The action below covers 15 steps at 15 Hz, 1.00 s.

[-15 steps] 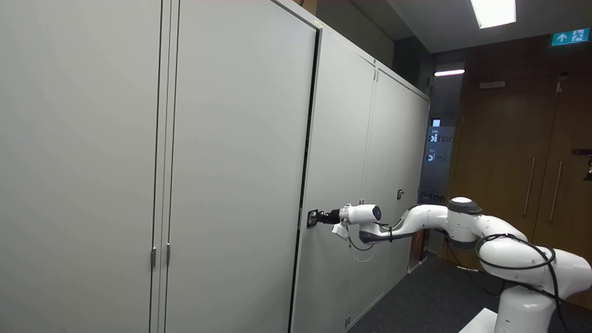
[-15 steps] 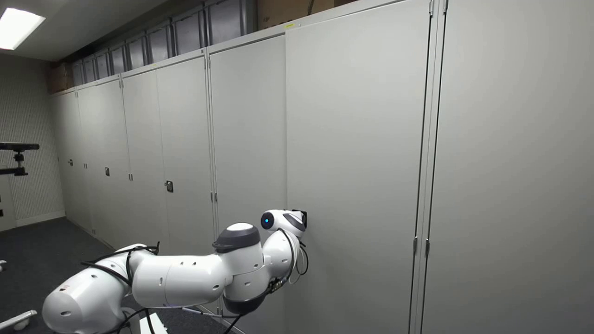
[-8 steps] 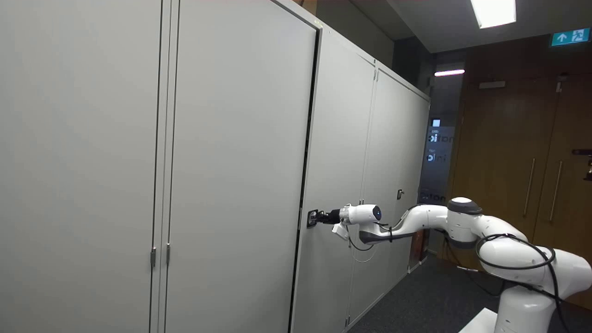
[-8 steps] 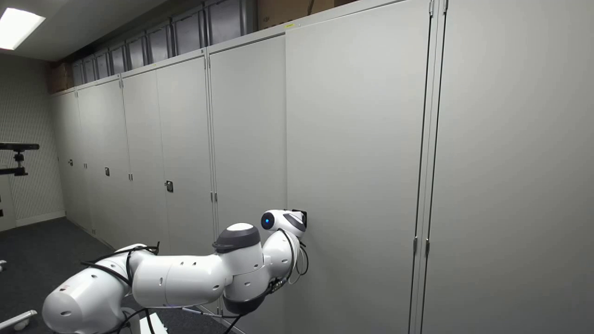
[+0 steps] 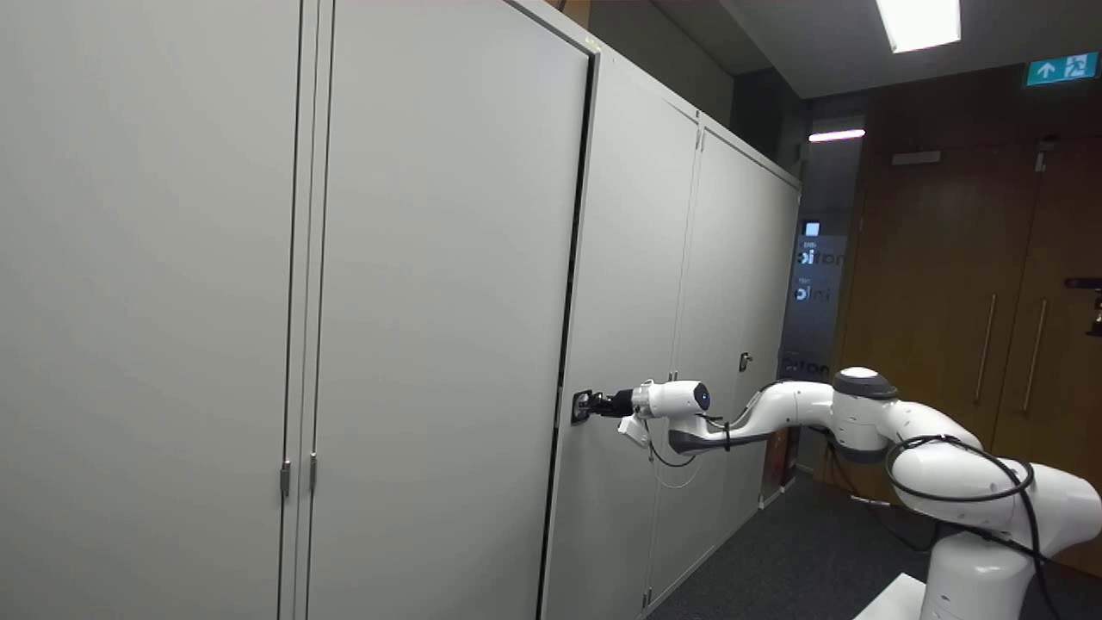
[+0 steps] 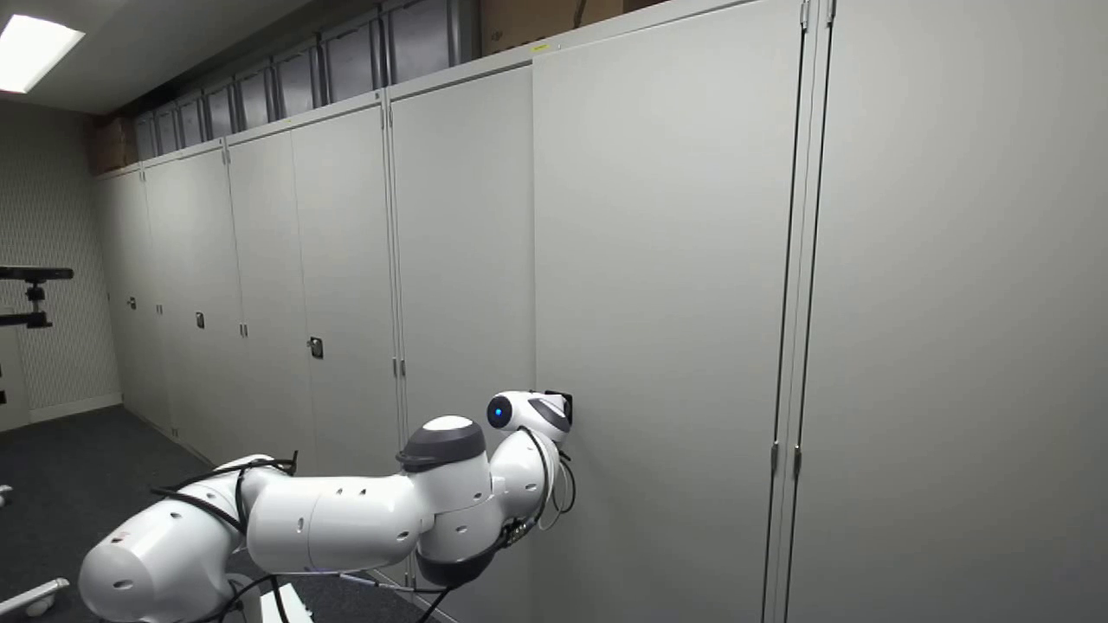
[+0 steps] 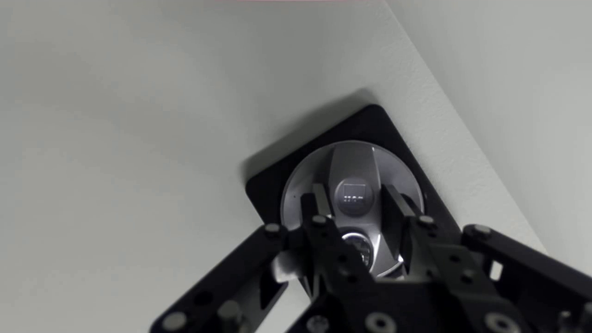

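No visible mvmt vs. the earlier frame: arm (image 5: 792, 409) & door (image 5: 633, 258) same posn. The handle (image 7: 354, 159), nr the door's vert. edge, lies dead ahead of the claw (image 7: 356, 201), btwn its fingers (image 7: 322, 202), long axis running lengthwise w/ them, skewed to the backplate (image 7: 370, 122). The claw's prob. clamped on it; one side's contact is hard to confirm.

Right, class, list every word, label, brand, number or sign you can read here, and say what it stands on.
No word or number reads with certainty.
Green sign: an up arrow and a running figure, no words.
Glass panel: lettering, too broken and small to quote.
Handle: faint print on its round boss, blurred.
Yellow label on the cabinet: too small.
Cardboard box: a mark, too small to read.
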Tool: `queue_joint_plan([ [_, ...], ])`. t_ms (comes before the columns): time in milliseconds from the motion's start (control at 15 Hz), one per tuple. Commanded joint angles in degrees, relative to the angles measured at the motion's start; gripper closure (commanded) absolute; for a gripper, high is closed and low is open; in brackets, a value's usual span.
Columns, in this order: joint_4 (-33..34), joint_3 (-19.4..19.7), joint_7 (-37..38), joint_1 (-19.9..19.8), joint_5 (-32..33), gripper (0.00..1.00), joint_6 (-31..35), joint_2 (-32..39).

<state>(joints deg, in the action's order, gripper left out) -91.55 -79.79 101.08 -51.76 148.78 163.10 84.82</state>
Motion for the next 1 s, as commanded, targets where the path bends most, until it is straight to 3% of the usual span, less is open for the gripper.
queue_joint_plan([
  [0,1.79,-3.12,0.54,0.19,0.44,0.92,3.23,0.0],
  [200,1.72,-3.15,0.51,0.14,0.44,0.92,3.07,0.0],
  [267,0.01,0.0,0.0,0.01,0.0,0.68,0.0,0.0],
  [933,0.01,0.0,0.0,0.01,0.0,0.68,0.0,0.0],
])
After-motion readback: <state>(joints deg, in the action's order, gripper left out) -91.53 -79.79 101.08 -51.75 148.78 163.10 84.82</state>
